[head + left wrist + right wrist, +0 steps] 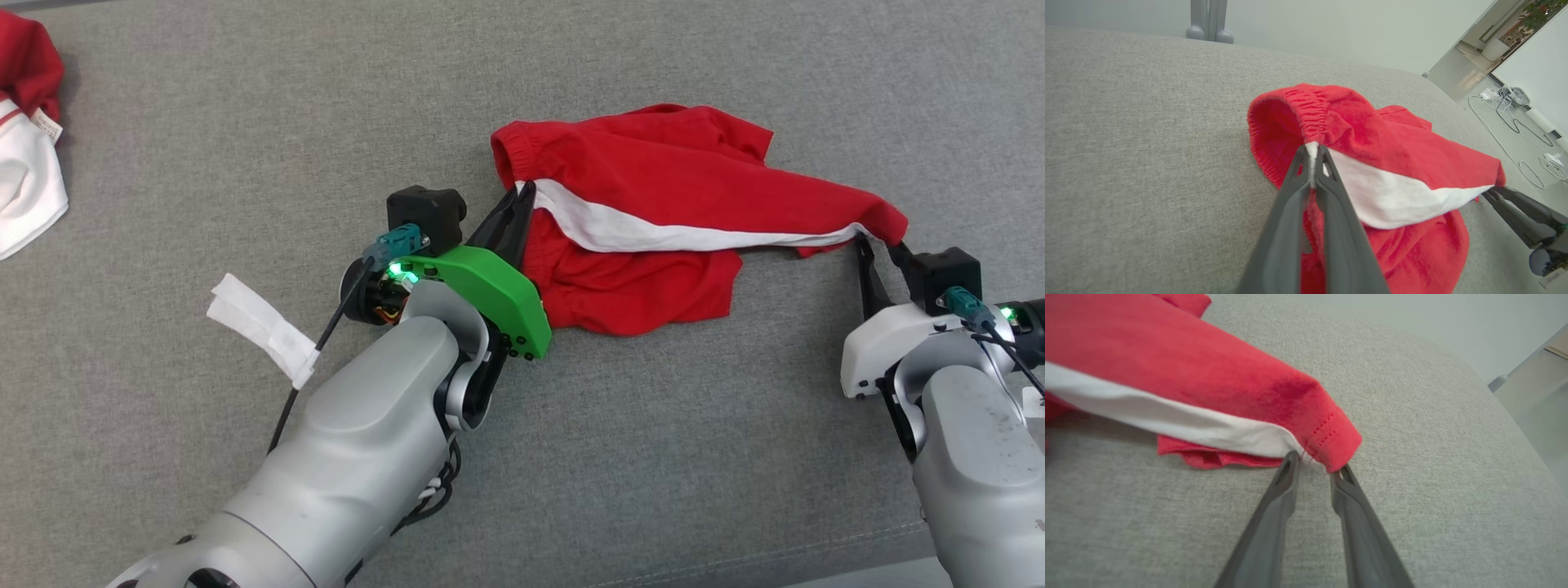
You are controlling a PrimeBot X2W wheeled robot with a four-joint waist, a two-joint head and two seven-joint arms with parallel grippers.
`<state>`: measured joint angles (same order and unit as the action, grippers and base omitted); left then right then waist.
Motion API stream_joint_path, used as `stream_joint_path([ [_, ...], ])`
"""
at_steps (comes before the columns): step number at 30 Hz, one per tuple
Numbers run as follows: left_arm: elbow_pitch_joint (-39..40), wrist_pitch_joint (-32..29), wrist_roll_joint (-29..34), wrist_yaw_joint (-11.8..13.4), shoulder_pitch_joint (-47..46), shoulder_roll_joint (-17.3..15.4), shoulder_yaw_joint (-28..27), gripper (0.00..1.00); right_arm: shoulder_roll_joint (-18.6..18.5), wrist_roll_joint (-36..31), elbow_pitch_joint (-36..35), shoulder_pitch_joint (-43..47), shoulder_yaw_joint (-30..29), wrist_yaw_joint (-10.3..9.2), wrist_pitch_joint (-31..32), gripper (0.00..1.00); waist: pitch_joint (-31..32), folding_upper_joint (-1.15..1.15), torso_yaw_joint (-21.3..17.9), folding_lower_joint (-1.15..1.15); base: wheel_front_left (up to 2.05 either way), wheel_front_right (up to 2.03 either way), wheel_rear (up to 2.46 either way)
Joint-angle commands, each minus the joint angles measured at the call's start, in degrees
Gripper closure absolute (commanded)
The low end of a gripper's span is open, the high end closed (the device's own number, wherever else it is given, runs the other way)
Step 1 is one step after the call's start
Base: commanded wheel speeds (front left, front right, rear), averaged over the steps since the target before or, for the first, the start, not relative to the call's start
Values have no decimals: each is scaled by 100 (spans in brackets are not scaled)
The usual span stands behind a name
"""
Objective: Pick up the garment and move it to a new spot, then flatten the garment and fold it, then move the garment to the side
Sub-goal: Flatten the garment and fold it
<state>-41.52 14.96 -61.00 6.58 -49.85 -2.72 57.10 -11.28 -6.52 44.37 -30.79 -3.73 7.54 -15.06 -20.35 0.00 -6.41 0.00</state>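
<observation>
Surface: grey woven upholstery, possibly a sofa cushion.
Middle to right: red garment, its lower folds lying on the fabric.
Far left edge: red-and-white cloth, crumpled.

A grey woven-fabric worktop carries a crumpled red and white cloth with a small label at its far left corner. A grey metal post stands beyond the far edge, and white cables lie tangled on the floor past it.

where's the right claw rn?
Head view, lower right: the right claw has its tips at the right-hand hem corner of the red garment, where the white stripe ends, over the grey surface.
</observation>
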Motion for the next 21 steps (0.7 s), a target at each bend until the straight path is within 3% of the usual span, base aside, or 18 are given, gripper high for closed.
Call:
stream_joint_path([
  [1, -21, 30, -55, 9, -91, -31, -30, 100, -40, 79, 65, -107, 61, -10, -17, 69, -7, 0, -3, 0, 0, 0, 0],
  [6, -24, 26, 23, 4, -145, -31, -102, 100, -97, 192, 161, -233, 256, -10, -17, 83, -45, 0, -14, 0, 0, 0, 0],
  [8, -8, 27, 78, 3, -145, -31, -178, 100, -132, 241, 178, -281, 337, -10, -17, 100, -48, 0, -17, 0, 0, 0, 0],
  [14, 191, 27, 369, -36, -14, -31, -591, 100, -84, 643, -380, -148, 369, -10, -17, 100, 72, 0, -29, 0, 0, 0, 0],
  [21, 605, 27, 917, -162, 255, -82, -1368, 100, -101, 1720, -1613, 274, 681, -10, -17, 100, 508, 0, -75, 0, 0, 0, 0],
])
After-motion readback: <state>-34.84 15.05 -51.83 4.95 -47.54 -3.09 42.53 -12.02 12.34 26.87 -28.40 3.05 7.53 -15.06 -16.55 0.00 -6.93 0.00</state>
